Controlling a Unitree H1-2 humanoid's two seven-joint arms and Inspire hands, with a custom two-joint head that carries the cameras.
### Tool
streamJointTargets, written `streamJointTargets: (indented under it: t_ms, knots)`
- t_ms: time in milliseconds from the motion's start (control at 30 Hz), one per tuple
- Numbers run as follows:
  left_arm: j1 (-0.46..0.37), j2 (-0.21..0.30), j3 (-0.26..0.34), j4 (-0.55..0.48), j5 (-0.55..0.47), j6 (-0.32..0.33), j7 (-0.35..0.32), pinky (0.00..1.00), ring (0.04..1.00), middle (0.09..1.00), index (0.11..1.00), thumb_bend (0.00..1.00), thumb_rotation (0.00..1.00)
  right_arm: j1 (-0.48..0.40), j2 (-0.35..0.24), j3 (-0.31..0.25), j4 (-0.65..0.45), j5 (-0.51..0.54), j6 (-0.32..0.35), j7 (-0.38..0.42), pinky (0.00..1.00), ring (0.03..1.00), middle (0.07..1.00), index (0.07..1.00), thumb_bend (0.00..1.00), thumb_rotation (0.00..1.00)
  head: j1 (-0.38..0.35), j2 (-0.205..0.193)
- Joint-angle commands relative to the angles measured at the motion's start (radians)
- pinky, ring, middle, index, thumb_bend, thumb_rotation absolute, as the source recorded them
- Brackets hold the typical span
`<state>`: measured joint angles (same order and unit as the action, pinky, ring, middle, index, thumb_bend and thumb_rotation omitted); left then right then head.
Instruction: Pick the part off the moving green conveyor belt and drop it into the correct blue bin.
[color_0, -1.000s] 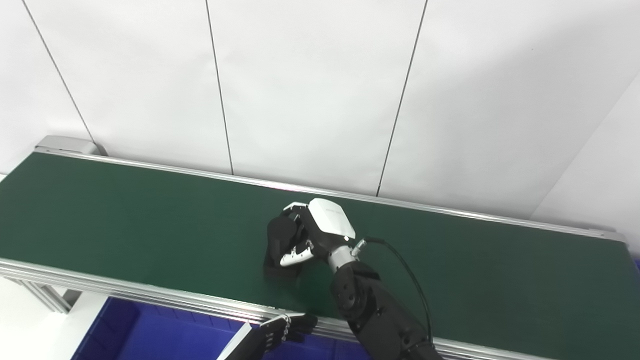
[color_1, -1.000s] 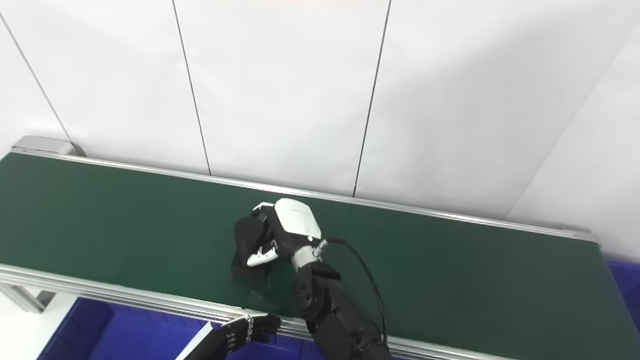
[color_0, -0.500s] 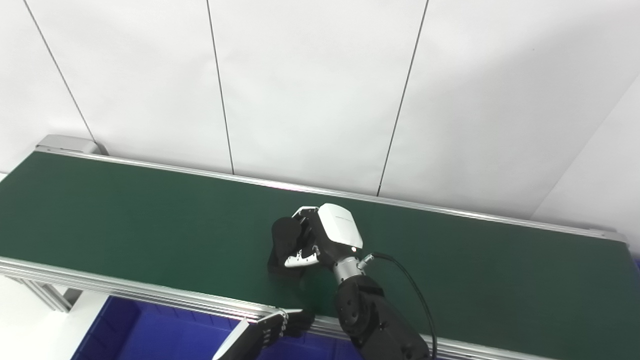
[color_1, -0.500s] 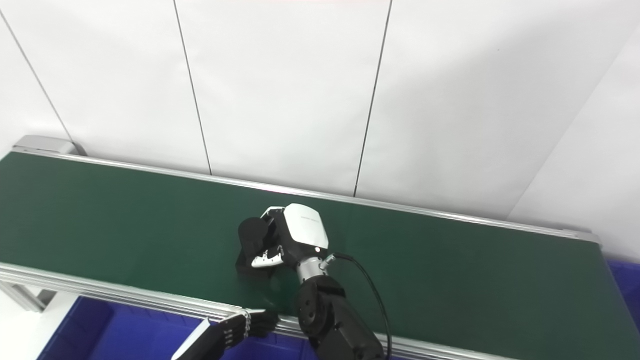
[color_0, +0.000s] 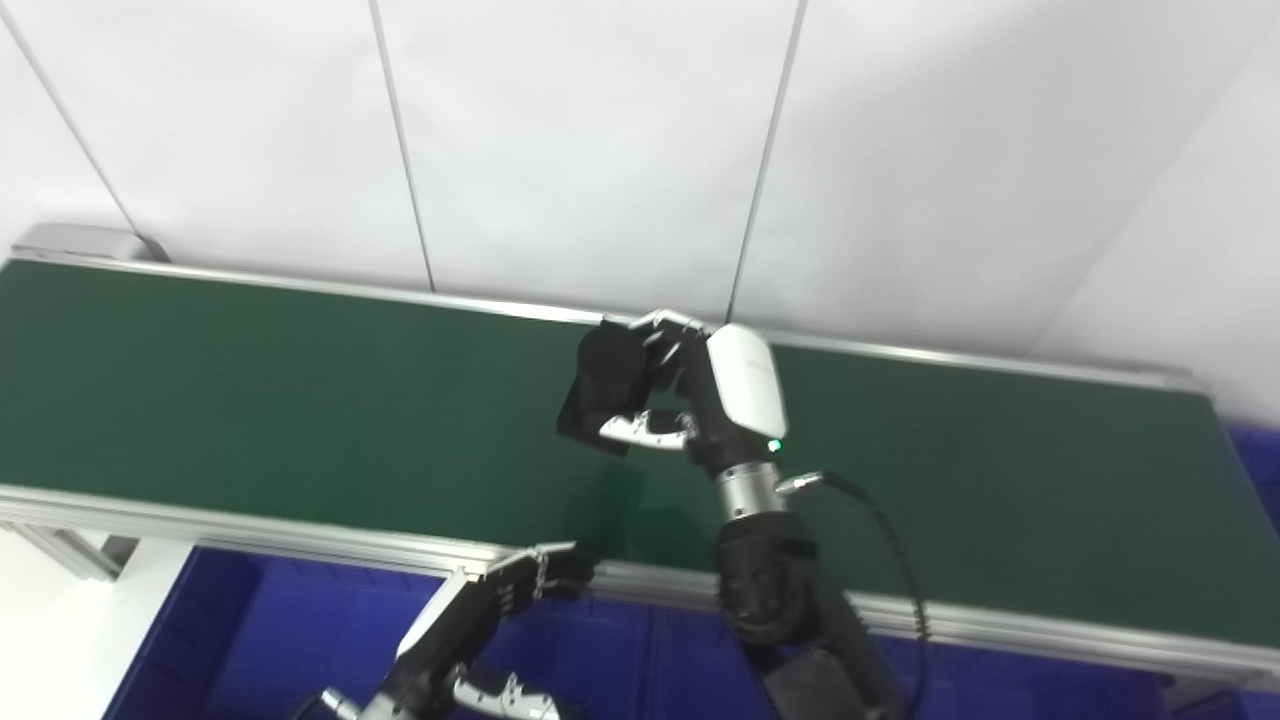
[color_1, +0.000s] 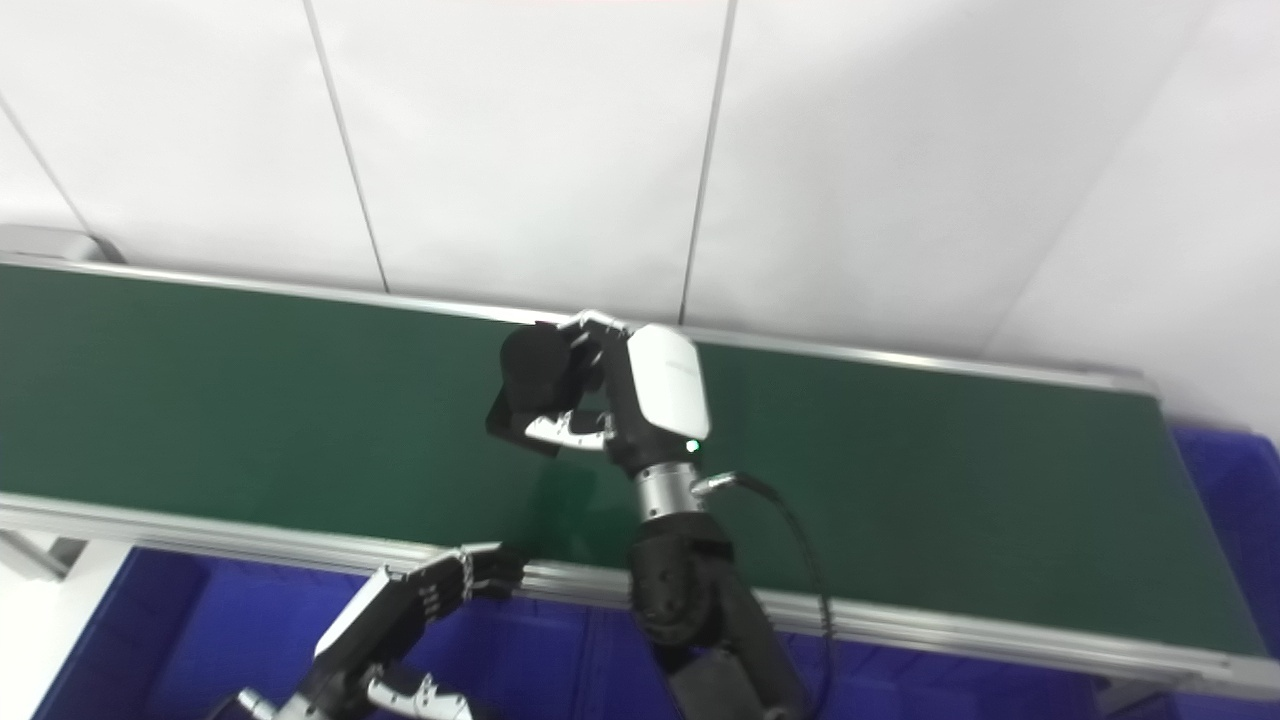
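Observation:
My right hand (color_0: 690, 395) is shut on a black part (color_0: 606, 388), a block with a rounded top. It holds the part lifted above the green conveyor belt (color_0: 250, 400), with its shadow on the belt below. The part also shows in the right eye view (color_1: 535, 385). My left hand (color_0: 500, 605) hangs low in front of the belt's near rail, over a blue bin (color_0: 250, 640). Its fingers are loosely curled and it holds nothing.
The belt runs across the view between aluminium rails (color_0: 300, 535), with a white panel wall (color_0: 600, 150) behind. Blue bins sit below the near rail, and another blue bin (color_1: 1235, 480) shows past the belt's right end.
My right hand has lifted the black part off the belt and raised it. The camera has tilted down, so more of the bins and my left arm show.

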<state>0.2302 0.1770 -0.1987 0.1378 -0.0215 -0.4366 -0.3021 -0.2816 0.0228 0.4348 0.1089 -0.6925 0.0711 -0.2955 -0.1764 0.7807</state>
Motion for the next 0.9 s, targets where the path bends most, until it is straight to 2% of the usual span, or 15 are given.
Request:
streamJointTargets:
  t_ms: [0,133,267,367,533,700,867]
  knots:
    - [-0.001,0.011,0.006,-0.039,-0.021,-0.032,-0.009,0.76,0.807,0.822,0.771,0.91,0.05,0.016,0.001,-0.027,-0.097,0.007,0.014,0.016,0.32,0.4,0.527,0.507,0.51,0.0,0.0,0.006]
    - [0.004,0.015,0.011,-0.051,-0.038,-0.032,-0.021,0.75,0.794,0.814,0.769,0.91,0.04,0.116,-0.02,-0.073,-0.207,0.025,0.007,0.048,0.29,0.388,0.507,0.523,0.51,0.0,-0.007,0.029]
    - [0.01,0.019,0.018,-0.066,-0.032,-0.029,-0.021,0.75,0.791,0.81,0.771,0.91,0.06,0.202,-0.047,-0.096,-0.28,0.01,-0.005,0.071,0.27,0.382,0.506,0.519,0.51,0.0,-0.018,0.048]
    - [0.013,0.023,0.02,-0.073,-0.038,-0.028,-0.024,0.74,0.782,0.804,0.77,0.92,0.06,0.248,-0.056,-0.108,-0.318,0.014,-0.01,0.092,0.27,0.389,0.522,0.504,0.51,0.0,-0.026,0.057]
    - [0.028,0.037,0.024,-0.102,-0.04,-0.017,-0.025,0.74,0.791,0.812,0.768,0.92,0.07,0.39,-0.107,-0.125,-0.388,0.031,-0.057,0.101,0.31,0.408,0.514,0.498,0.51,0.0,-0.058,0.069]
    - [0.044,0.05,0.028,-0.138,-0.047,0.019,-0.029,0.75,0.794,0.819,0.771,0.91,0.05,0.513,-0.149,-0.133,-0.426,0.047,-0.091,0.097,0.28,0.391,0.524,0.501,0.51,0.0,-0.076,0.081]
    - [0.051,0.057,0.029,-0.152,-0.055,0.031,-0.029,0.76,0.794,0.819,0.78,0.91,0.02,0.592,-0.199,-0.14,-0.43,0.063,-0.103,0.125,0.34,0.411,0.543,0.478,0.51,0.0,-0.08,0.088]
